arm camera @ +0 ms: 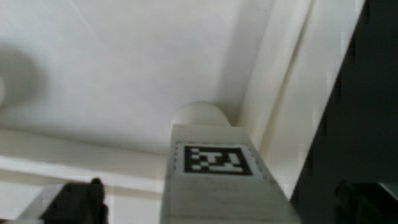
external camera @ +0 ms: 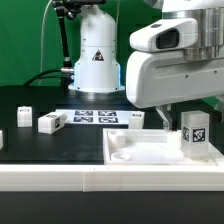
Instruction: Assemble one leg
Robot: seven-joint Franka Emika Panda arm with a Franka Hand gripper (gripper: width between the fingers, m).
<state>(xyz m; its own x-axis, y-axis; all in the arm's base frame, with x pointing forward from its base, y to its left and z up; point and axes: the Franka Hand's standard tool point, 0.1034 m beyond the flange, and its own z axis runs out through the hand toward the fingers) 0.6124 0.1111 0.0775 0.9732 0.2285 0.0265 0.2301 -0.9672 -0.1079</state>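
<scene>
A leg (external camera: 192,128), a small white block with a black-and-white tag, stands upright in the large white tray-like piece (external camera: 140,152), near the corner on the exterior view's right. My gripper (external camera: 188,112) hangs right over it. In the wrist view the leg (arm camera: 217,150) lies between my two dark fingers (arm camera: 75,200), with a gap on each side, so the gripper (arm camera: 219,198) is open around it. The tray's rim (arm camera: 294,70) runs beside the leg.
Four more legs lie on the black table: three at the exterior view's left (external camera: 24,116) (external camera: 51,122) and one near the middle (external camera: 134,119). The marker board (external camera: 95,116) lies behind them. The robot base (external camera: 97,60) stands at the back.
</scene>
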